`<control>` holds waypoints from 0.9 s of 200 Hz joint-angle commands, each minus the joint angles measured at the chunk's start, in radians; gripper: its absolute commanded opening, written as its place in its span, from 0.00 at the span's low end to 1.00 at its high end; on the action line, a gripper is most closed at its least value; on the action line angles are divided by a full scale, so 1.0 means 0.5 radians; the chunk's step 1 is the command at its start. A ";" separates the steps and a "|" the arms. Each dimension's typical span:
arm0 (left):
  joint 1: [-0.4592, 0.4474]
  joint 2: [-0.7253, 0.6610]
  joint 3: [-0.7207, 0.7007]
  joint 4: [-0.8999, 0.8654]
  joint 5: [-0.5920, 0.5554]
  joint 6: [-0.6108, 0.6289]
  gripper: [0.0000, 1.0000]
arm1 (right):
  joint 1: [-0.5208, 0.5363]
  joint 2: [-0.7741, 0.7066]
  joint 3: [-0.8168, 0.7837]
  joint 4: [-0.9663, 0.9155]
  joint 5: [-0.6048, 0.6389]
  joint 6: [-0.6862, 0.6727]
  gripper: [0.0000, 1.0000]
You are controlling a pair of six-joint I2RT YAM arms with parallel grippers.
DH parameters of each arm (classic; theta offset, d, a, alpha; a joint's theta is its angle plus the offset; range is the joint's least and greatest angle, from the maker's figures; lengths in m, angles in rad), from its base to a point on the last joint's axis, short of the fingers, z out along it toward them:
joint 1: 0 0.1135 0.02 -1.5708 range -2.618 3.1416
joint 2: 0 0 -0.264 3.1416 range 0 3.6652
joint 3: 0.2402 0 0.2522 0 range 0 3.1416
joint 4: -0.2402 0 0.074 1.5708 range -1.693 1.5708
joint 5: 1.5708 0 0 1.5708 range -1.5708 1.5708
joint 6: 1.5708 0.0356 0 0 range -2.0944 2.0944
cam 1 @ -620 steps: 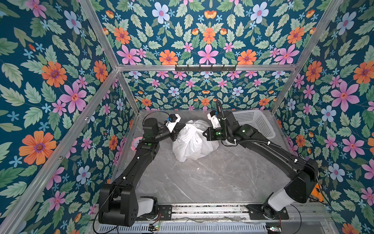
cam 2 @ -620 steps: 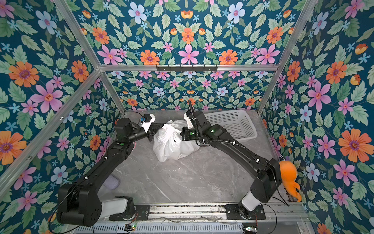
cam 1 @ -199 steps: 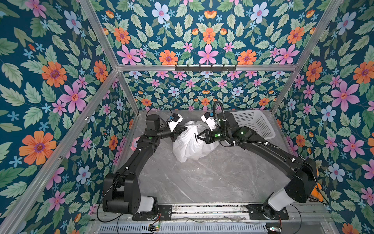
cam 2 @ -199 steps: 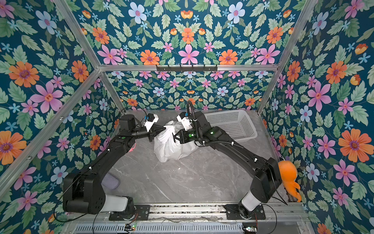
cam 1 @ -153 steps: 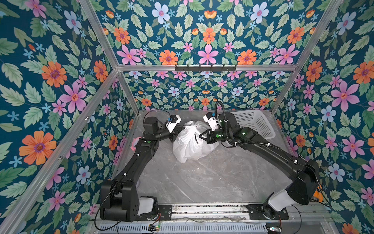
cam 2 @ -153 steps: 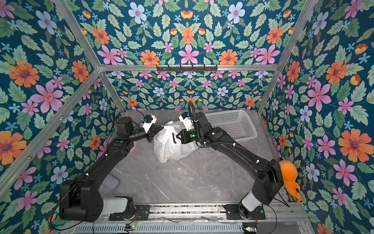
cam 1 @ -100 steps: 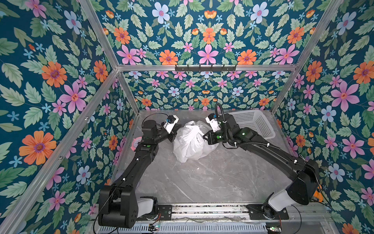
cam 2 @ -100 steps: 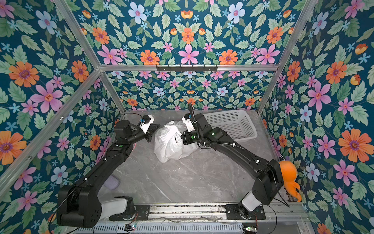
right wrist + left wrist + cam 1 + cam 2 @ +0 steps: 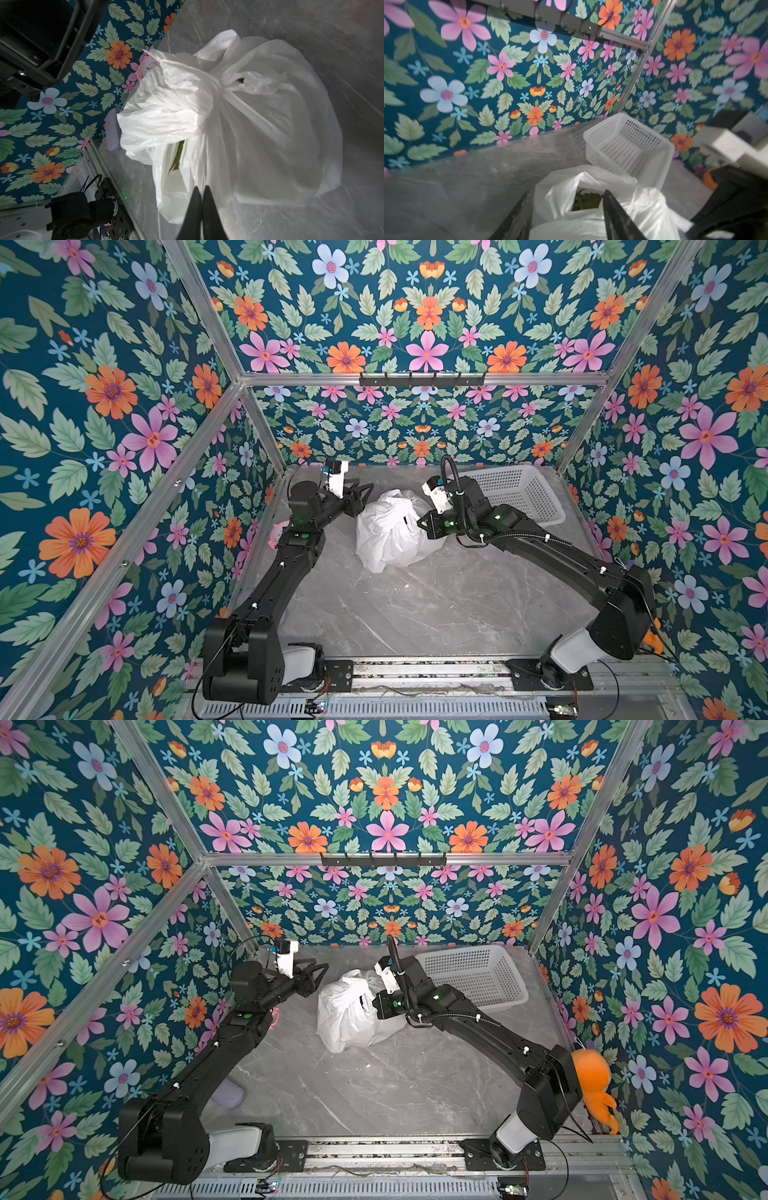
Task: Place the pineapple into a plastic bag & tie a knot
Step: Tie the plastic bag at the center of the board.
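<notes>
The left gripper [image 9: 566,193] is seen with its jaws spread wide and nothing between them. Just beyond its fingertips the plastic bag [image 9: 591,226] is found. Through a gap at the bag's top, green leaves of the pineapple [image 9: 585,202] are shown, a detail not made out in the top views.

The right gripper [image 9: 201,188] is shown with its jaws pressed together and its tips laid against the bag's film. Whether any film is pinched cannot be told. Farther out from those tips the knot [image 9: 222,87] is seen as a bunched twist, with a broad loose flap spread beside it.

In both top views the bag is placed between the two grippers on the table [image 9: 415,605]. Its longer side runs from the grippers toward the arms' bases, and whether it stands or leans cannot be told. Behind the right gripper a white basket [image 9: 519,497] is set.
</notes>
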 commanded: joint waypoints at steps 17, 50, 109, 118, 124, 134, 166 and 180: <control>-0.092 -0.058 -0.101 0.055 -0.028 -1.193 0.66 | 0.000 -0.013 -0.029 0.100 -0.064 -0.046 0.00; -0.258 0.012 0.043 -0.232 -0.107 -1.242 0.68 | 0.002 -0.022 -0.085 0.157 -0.099 -0.059 0.00; -0.336 0.151 0.136 -0.420 -0.219 -1.280 0.68 | 0.002 -0.053 -0.141 0.204 -0.107 -0.069 0.00; -0.357 0.176 0.143 -0.378 -0.174 -1.308 0.65 | 0.000 -0.054 -0.143 0.208 -0.114 -0.072 0.00; -0.367 0.192 0.148 -0.348 -0.149 -1.315 0.62 | 0.002 -0.055 -0.146 0.214 -0.113 -0.072 0.00; -0.390 0.205 0.149 -0.292 -0.121 -1.337 0.59 | 0.000 -0.054 -0.149 0.215 -0.117 -0.069 0.00; -0.402 0.218 0.130 -0.202 -0.067 -1.367 0.48 | 0.002 -0.053 -0.161 0.224 -0.120 -0.069 0.00; -0.401 0.213 0.136 -0.197 -0.087 -1.355 0.44 | 0.002 -0.055 -0.171 0.232 -0.133 -0.070 0.00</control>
